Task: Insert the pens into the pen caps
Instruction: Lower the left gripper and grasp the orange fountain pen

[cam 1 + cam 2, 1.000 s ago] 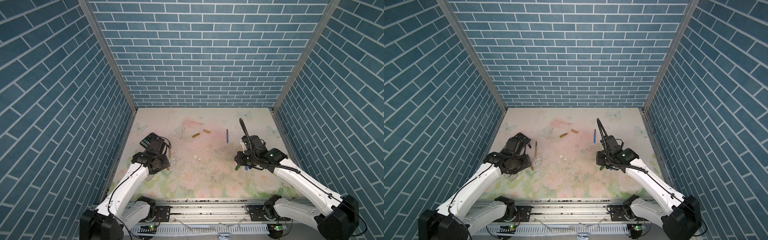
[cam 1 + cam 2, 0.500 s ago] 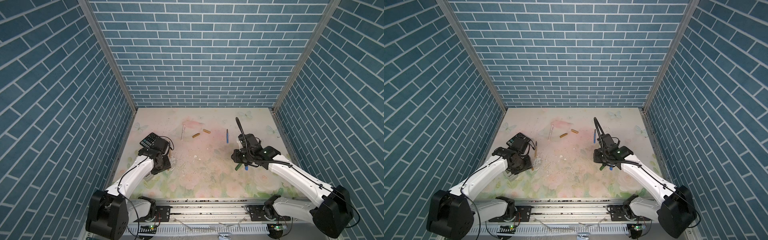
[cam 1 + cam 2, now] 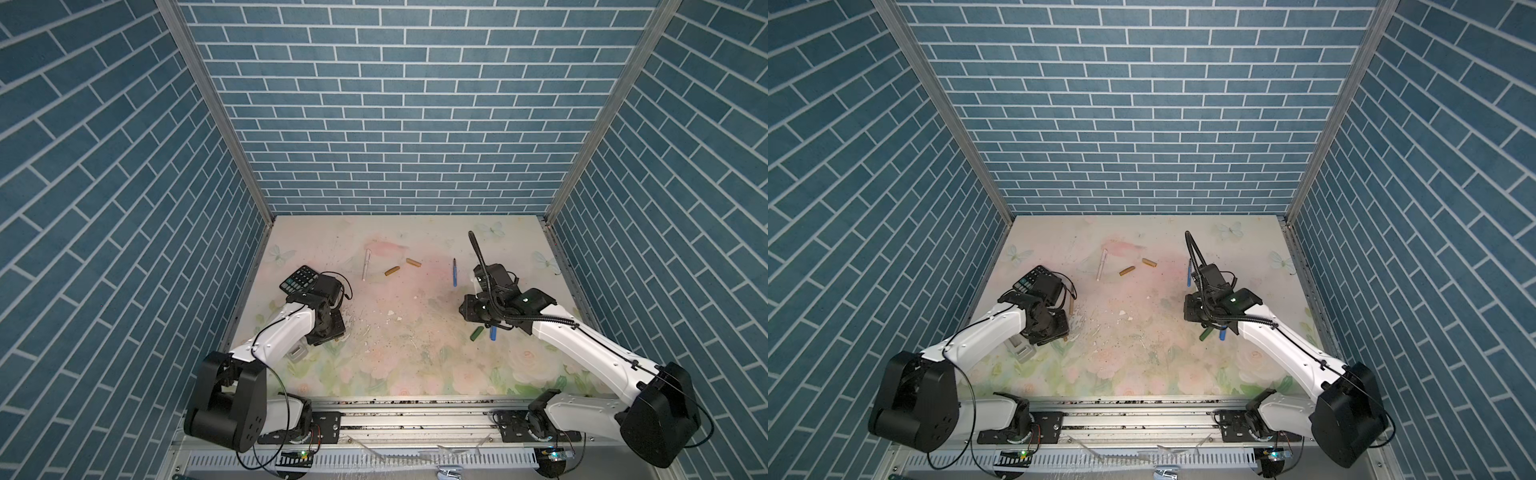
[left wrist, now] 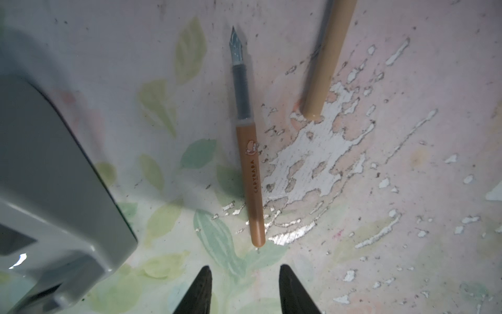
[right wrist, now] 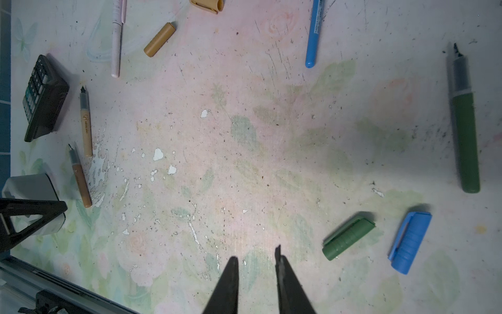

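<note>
Seemingly lining up spread, empty left gripper (image 4: pixel 243 271) on brown pen (image 4: pixel 250 176) by table's (image 3: pixel 415 370) left edge, right gripper (image 5: pixel 256 258) barely parted, empty; next: straddle barrel, pinch.

Floral table (image 5: pixel 244 163), pens (image 5: pixel 466 141), caps (image 5: pixel 349 236), calculator (image 5: pixel 43 100), perhaps a sharpener (image 5: pixel 30 190)

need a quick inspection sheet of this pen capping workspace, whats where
surface: floral mat, scuffed and flaking
job's things: all uncapped pieces lie loose; two gold-brown pens, pale pen, blue pen, green pen; two gold-brown caps, green cap, blue cap; pink cap not made out
clutter: black calculator, grey box-like item
grippers: left gripper open, empty, by a gold-brown pen's end; right gripper slightly open, empty
cables: black cable arching over the right arm
surroundings: blue brick-pattern walls, metal rail
</note>
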Robot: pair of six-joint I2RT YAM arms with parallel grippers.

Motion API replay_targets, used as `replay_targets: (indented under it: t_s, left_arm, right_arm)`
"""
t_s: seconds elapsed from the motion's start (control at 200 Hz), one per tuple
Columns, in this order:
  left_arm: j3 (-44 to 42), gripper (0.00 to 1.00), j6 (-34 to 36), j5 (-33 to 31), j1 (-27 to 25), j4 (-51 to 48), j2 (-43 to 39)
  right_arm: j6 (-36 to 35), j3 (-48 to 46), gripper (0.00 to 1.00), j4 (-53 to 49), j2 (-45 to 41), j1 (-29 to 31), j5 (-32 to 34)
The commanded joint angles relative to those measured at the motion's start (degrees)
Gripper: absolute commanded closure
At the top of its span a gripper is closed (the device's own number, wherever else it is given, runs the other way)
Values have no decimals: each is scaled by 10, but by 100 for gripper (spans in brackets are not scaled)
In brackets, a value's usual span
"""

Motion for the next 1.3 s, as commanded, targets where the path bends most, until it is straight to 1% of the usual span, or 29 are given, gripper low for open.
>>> replay_targets:
  t_s: [0.0,0.105,0.225,0.415,0.505,0.57,0.615,0.745,0.865,0.945,1.015,1.095,1.155,1.295]
  left_arm:
    - [-3,58,2,-4,8,34,13]
    - [0,61,3,-10,10,48,40]
    - [3,69,1,-14,13,57,78]
    - [-7,71,-9,-22,13,77,93]
    - [-9,76,-10,-25,13,83,100]
    - [-8,82,-9,-25,13,87,106]
    - [-8,83,-4,-20,13,90,110]
    - [-12,83,1,-17,13,95,116]
    - [-17,71,1,-14,13,101,113]
    - [-21,70,1,-12,13,104,111]
    - [-26,75,-3,-10,13,111,110]
    - [-31,83,-3,-5,13,119,109]
    - [-33,90,-1,-5,13,121,107]
    - [-27,94,8,-14,12,107,90]
  right_arm:
    - [26,-2,73,5,-1,6,4]
    - [35,-20,73,11,-10,8,3]
    - [42,-32,73,13,-18,10,6]
    - [51,-42,73,15,-30,15,13]
    - [57,-46,73,19,-30,18,14]
    - [61,-47,73,23,-30,20,14]
    - [62,-46,73,23,-28,21,14]
    - [67,-42,73,22,-32,27,16]
    - [68,-38,73,19,-41,30,19]
    - [68,-35,73,16,-46,31,22]
    - [68,-34,73,13,-50,31,25]
    - [69,-34,73,11,-54,31,27]
    - [71,-34,73,11,-58,32,28]
    - [72,-33,73,9,-66,32,27]
